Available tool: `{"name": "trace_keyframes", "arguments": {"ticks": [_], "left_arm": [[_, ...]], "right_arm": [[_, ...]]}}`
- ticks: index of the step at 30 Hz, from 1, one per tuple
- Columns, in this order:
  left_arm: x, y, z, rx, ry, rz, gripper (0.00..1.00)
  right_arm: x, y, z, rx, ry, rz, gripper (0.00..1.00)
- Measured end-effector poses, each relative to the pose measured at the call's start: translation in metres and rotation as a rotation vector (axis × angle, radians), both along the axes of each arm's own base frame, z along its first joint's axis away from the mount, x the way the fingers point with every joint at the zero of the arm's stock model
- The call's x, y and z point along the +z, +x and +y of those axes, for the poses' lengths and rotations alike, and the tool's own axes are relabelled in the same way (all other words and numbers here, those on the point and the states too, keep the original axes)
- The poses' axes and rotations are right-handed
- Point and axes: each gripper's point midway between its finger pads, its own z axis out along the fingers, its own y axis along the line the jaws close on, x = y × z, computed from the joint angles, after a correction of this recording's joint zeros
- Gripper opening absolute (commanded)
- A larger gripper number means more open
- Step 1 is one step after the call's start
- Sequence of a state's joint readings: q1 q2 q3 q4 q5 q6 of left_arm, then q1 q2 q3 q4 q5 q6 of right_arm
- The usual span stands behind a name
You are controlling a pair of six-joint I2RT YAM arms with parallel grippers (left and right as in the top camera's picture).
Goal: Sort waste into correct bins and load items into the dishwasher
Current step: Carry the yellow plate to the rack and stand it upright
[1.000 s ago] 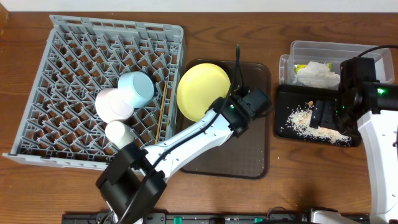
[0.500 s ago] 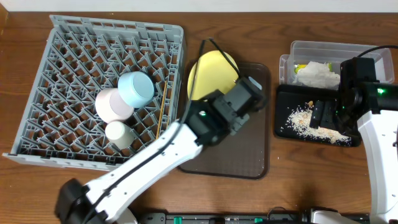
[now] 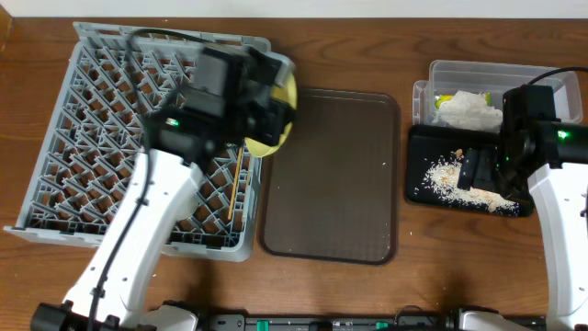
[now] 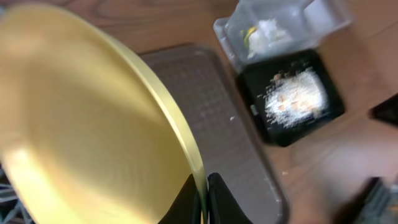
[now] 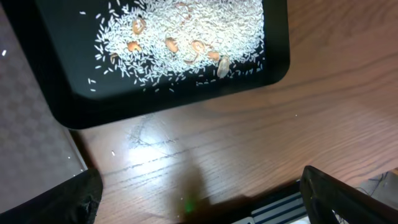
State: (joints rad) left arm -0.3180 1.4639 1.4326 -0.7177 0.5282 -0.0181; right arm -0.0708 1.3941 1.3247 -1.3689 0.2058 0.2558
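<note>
My left gripper (image 4: 203,202) is shut on the rim of the yellow plate (image 4: 87,124) and holds it tilted over the right edge of the grey dish rack (image 3: 101,55); the plate's edge (image 3: 285,110) shows past the arm in the overhead view. A chopstick (image 3: 236,184) lies in the rack; the bowls are hidden under the arm. My right gripper (image 5: 199,193) is open and empty above the table next to the black tray (image 3: 418,147) of rice crumbs (image 5: 180,31). The clear tub (image 3: 459,69) holds the white napkin (image 3: 470,110) and the green-yellow wrapper (image 3: 445,99).
The dark brown serving tray (image 3: 335,175) lies bare between the rack and the black tray. Bare wooden table lies in front of the black tray, seen in the right wrist view (image 5: 249,137).
My left gripper has lifted the yellow plate off the brown tray and carried it left to the rack's right edge. The right arm has not moved.
</note>
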Motion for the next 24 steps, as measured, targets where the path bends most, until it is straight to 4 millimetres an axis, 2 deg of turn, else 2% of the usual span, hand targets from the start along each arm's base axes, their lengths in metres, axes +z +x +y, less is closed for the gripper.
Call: {"name": "trace_keyframes", "arguments": {"ticks": [8,14,19,22,23,24], "left_arm": [[-0.001,0.02,0.038,0.012,-0.225,0.115,0.06],[-0.021,0.035,0.053,0.018,-0.334,0.218,0.06],[-0.048,0.048,0.069,0.063,-0.363,0.298,0.07],[-0.062,0.052,0.083,0.112,-0.351,0.337,0.4],[-0.066,0.054,0.088,0.131,-0.336,0.341,0.57],[-0.069,0.054,0.094,0.152,-0.321,0.348,0.68]], "right_arm": [[0.0,0.0,0.0,0.0,0.0,0.0,0.99],[0.0,0.0,0.001,0.0,0.003,-0.001,0.99],[0.0,0.0,0.001,0.0,0.003,0.001,0.99],[0.0,0.0,0.001,0.001,0.004,0.0,0.99],[0.0,0.0,0.001,0.0,0.003,0.0,0.99],[0.0,0.0,0.001,0.001,0.004,0.0,0.99]]}}
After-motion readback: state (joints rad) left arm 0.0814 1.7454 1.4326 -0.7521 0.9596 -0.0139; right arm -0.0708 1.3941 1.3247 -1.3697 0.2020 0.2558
